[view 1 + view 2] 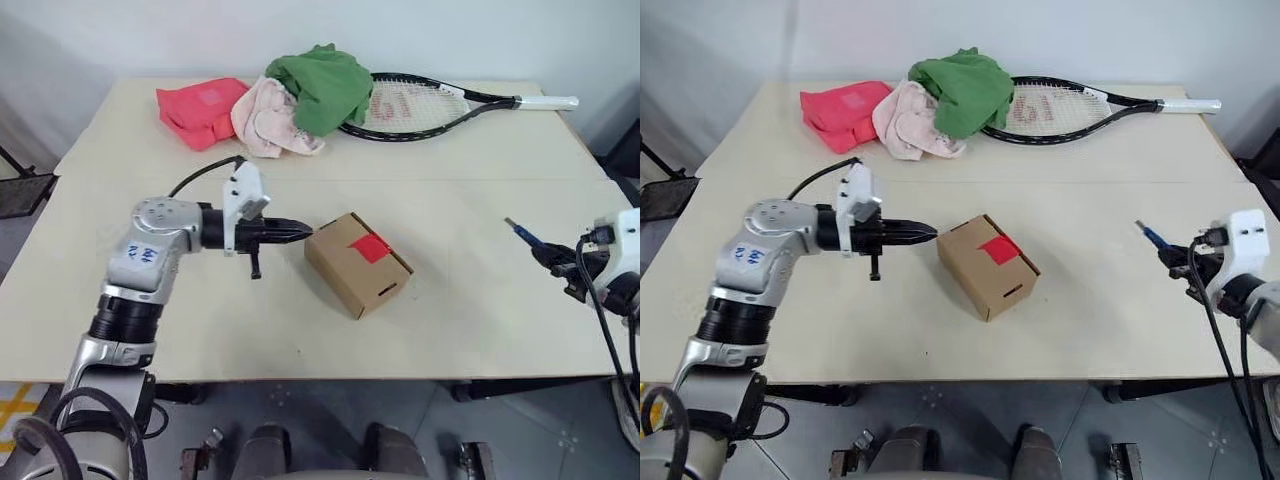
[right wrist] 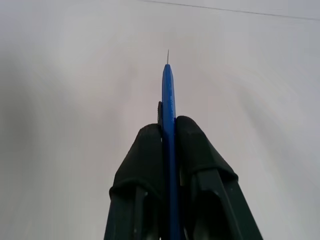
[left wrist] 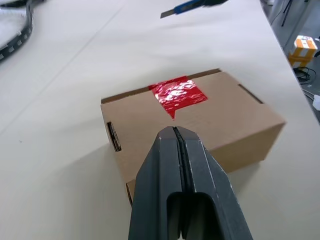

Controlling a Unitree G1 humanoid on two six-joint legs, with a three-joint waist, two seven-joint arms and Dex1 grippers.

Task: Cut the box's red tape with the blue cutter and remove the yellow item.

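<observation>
Left eye view: a beige table (image 1: 480, 300) is seen from above. The box (image 1: 357, 264) sits at centre, closed, w/ the red tape (image 1: 371, 247) stuck across its top flap seam. The left gripper (image 1: 308, 232) is held level at the box's left side, fingers pressed together on nothing, tips just beside or touching the carton; which cannot be told. At the right edge, well apart from the box, the right gripper (image 1: 543, 250) is clamped on the blue cutter (image 1: 522, 233), tip pointed far-left. At the far side lie a red cloth (image 1: 200, 110), a pink cloth (image 1: 268, 120), a green cloth (image 1: 324, 86) and a tennis racket (image 1: 420, 106).

Left wrist view: the closed fingers (image 3: 165, 170) are seen in front of the box's side, tape beyond them, cutter above the table past the box.

Right wrist view: the cutter's slim blue body is pinched btw. both fingers (image 2: 145, 165), its thin blade sticking out over bare table.
</observation>
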